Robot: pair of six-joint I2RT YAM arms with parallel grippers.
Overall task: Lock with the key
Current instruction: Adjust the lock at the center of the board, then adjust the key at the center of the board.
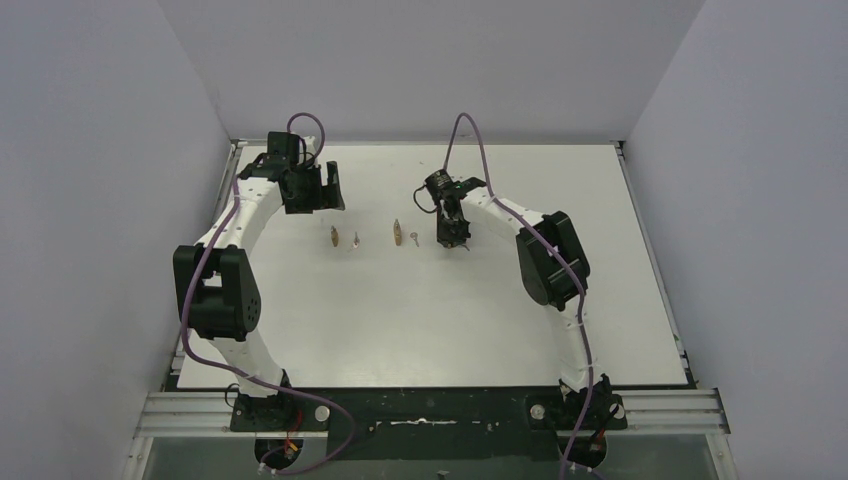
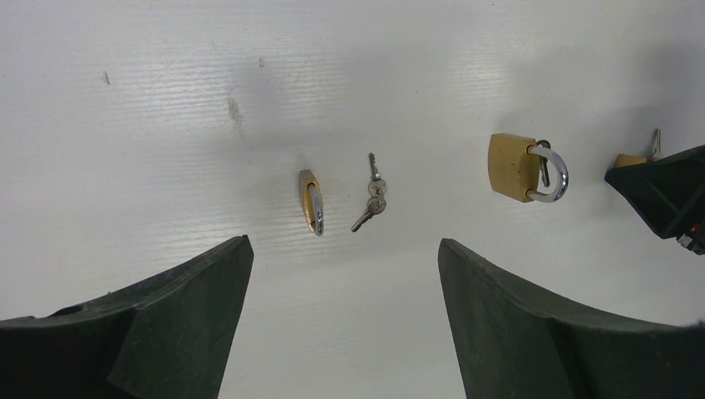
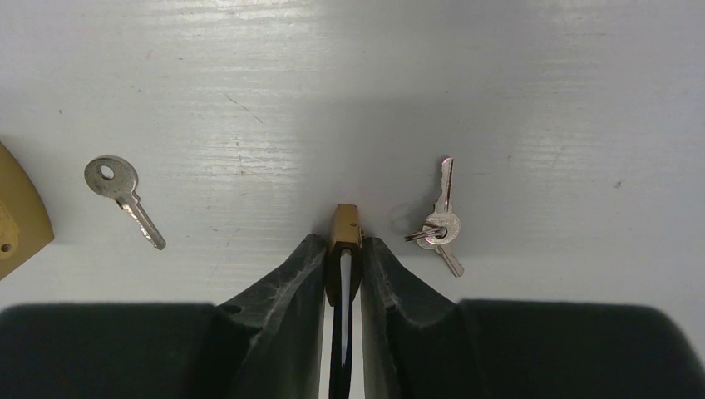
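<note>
The padlock [image 3: 345, 237] lies between a single key [image 3: 123, 199] and paired keys [image 3: 439, 226].

white table [image 1: 420, 330] enclosed by plain pale grey walls [image 1: 420, 60], evenly lit.

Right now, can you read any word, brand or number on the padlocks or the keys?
No text can be read.
Clamped padlock, flat padlock, edge-on padlock: brass shows no legible marking.
Single key, ringed keys: any stamping is too small to tell.
</note>
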